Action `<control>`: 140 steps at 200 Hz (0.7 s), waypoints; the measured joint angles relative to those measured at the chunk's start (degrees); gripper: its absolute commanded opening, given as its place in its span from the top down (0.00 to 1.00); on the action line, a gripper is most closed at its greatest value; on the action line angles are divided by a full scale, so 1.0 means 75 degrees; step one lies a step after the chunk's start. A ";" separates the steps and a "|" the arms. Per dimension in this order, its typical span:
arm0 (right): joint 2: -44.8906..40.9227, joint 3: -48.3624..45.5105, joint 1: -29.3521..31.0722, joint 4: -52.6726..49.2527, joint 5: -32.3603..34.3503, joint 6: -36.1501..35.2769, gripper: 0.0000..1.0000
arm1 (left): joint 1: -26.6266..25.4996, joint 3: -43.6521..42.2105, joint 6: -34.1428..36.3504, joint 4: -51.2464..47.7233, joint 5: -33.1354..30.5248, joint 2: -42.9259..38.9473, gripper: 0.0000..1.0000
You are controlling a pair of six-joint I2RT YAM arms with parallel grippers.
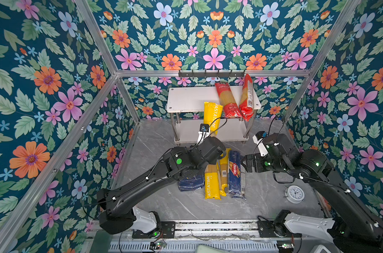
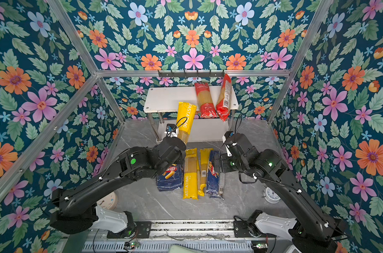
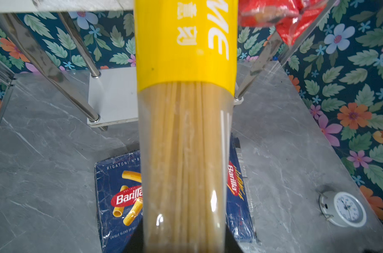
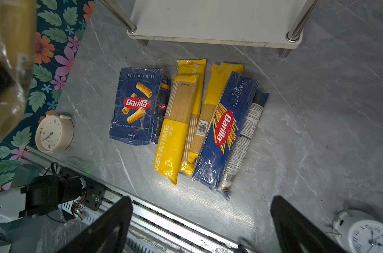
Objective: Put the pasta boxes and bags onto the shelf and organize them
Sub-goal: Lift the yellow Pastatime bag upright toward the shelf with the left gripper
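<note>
The left tool (image 3: 184,245) is pinched narrow on the clear end of a long yellow plastic Pastatime spaghetti bag (image 1: 212,114). The bag is held tilted in front of the white two-tier shelf w/ chrome posts (image 1: 190,98). Its yellow end is up at the top board's front edge, just beside two red spaghetti bags (image 1: 226,98) that overhang that edge; touching or not, can't tell. The right tool (image 4: 203,227) hangs wide & empty over the grey marble surface (image 4: 317,109), where the dark blue Barilla rigatoni carton (image 4: 135,105) & other bags lie. Risks: gripped at one end only, the slick bag may pivot or slip. Its tip may catch the board edge, or nudge the overhanging red bags off.
</note>
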 measured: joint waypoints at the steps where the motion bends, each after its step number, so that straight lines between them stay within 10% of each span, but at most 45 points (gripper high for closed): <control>1: 0.0003 0.0006 -0.0003 0.0000 0.0000 -0.0003 0.01 | 0.0023 0.0017 0.0012 -0.0003 0.0003 0.0012 1.00; 140: 0.0455 0.0935 -0.0638 0.0076 0.0472 -0.0376 0.01 | 0.2585 0.3526 0.1550 0.1064 0.1766 0.2512 1.00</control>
